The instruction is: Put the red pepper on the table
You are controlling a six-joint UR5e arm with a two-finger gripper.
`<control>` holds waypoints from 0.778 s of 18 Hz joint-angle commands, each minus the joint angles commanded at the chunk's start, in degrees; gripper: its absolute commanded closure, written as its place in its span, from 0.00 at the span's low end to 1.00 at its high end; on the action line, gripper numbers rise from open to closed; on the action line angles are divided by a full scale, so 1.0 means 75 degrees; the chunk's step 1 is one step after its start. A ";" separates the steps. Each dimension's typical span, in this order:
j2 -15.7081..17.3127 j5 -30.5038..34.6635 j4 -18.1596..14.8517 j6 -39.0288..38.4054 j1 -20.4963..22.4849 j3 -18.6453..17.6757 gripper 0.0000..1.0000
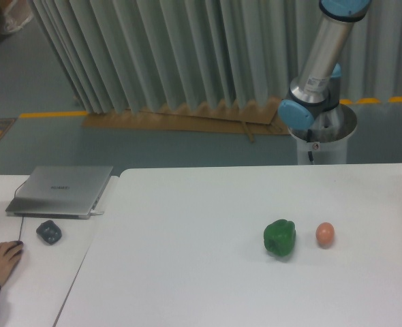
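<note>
The red pepper is out of view. The white table (187, 272) fills the lower part of the frame. Only the arm's silver link and blue joints (315, 75) show, rising from the base behind the table's far right edge to the top of the frame. The gripper itself is above the frame, out of sight.
A green bell pepper (279, 238) and a pale orange egg-shaped ball (325, 234) lie on the table right of centre. On the left desk sit a closed grey laptop (61, 191) and a dark mouse (49, 232); a person's hand (0, 262) rests at the lower left.
</note>
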 joint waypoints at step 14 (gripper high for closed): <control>-0.0070 0.0129 0.0106 0.0012 -0.0199 -0.0059 0.75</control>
